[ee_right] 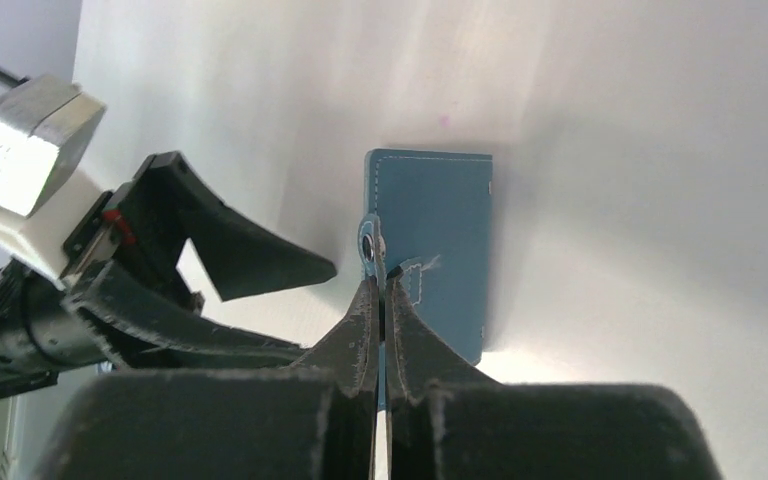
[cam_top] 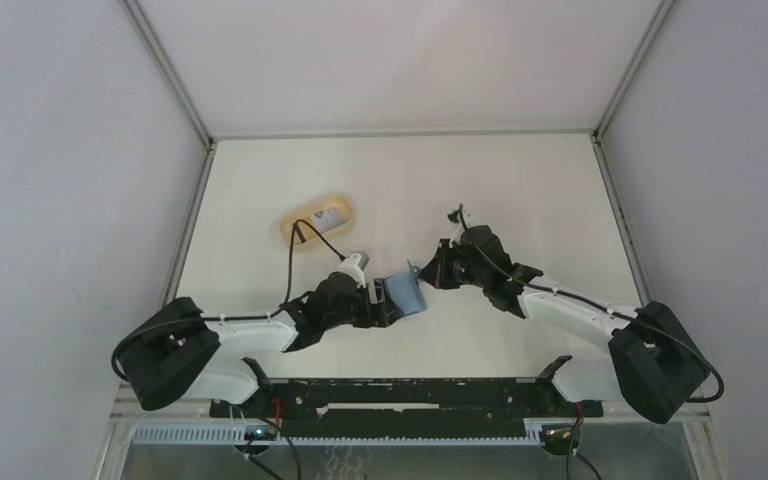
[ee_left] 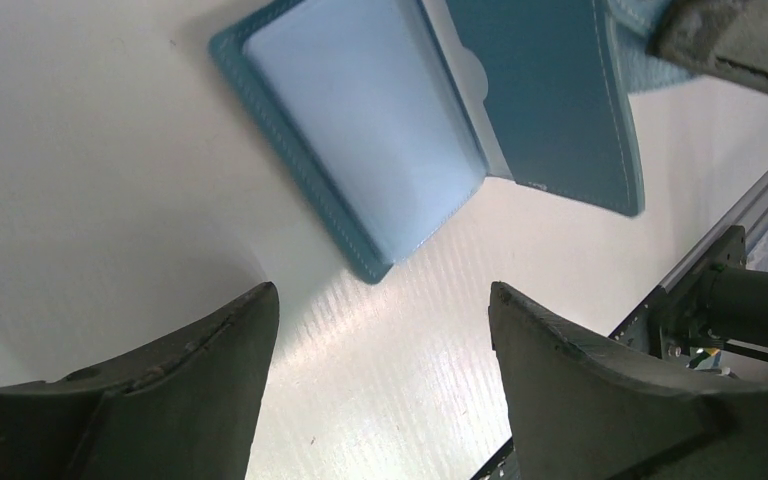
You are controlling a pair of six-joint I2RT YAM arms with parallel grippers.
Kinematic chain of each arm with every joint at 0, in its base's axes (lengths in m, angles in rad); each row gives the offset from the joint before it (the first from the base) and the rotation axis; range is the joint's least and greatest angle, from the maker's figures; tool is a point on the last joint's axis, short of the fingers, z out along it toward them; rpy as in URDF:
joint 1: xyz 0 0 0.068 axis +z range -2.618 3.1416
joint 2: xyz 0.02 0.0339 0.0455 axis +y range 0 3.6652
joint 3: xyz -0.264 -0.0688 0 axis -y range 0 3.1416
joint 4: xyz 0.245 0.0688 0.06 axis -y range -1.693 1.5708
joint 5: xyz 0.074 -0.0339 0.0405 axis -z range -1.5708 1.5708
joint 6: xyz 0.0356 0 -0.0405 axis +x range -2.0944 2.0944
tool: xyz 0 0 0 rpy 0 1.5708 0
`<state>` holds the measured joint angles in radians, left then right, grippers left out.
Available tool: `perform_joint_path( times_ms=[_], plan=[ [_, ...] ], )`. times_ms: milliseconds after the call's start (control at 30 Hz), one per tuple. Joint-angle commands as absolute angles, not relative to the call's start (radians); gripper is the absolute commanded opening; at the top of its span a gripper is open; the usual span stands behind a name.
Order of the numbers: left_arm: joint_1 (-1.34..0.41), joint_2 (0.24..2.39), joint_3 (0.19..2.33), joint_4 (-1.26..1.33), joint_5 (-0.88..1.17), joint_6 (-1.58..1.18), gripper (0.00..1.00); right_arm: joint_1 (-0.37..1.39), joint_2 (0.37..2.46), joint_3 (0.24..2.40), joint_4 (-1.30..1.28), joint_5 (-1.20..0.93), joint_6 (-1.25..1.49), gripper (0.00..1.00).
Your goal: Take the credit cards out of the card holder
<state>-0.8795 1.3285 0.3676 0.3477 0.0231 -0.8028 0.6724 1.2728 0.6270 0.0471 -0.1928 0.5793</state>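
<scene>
The teal-blue card holder (cam_top: 406, 292) lies open on the table between my two grippers. In the left wrist view its pale-blue inner pocket (ee_left: 360, 130) faces up and its darker flap (ee_left: 550, 100) is lifted. My right gripper (ee_right: 380, 285) is shut on the flap's edge by the closure tab, and it also shows in the top view (cam_top: 424, 275). My left gripper (ee_left: 380, 292) is open and empty just short of the holder's near corner, and the top view shows it too (cam_top: 388, 302). No credit card shows clearly in the holder.
A tan oval dish (cam_top: 294, 228) stands at the back left with a small whitish piece (cam_top: 330, 217) in it. The left arm's cable runs over the dish. A black rail (cam_top: 400, 392) lines the table's near edge. Grey walls close both sides.
</scene>
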Motion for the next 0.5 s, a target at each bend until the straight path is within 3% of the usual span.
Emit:
perform_joint_path(
  times_ms=[0, 233, 467],
  plan=[
    [-0.882, 1.333, 0.396, 0.316, 0.023, -0.782, 0.82, 0.607, 1.258, 0.596, 0.087, -0.208, 0.569, 0.00],
    [-0.866, 1.234, 0.389, 0.278, -0.030, -0.784, 0.83, 0.492, 1.269, 0.543, 0.116, -0.254, 0.602, 0.00],
    [-0.819, 1.265, 0.352, 0.344, -0.075, -0.835, 0.80, 0.453, 1.302, 0.491, 0.137, -0.277, 0.612, 0.00]
  ],
)
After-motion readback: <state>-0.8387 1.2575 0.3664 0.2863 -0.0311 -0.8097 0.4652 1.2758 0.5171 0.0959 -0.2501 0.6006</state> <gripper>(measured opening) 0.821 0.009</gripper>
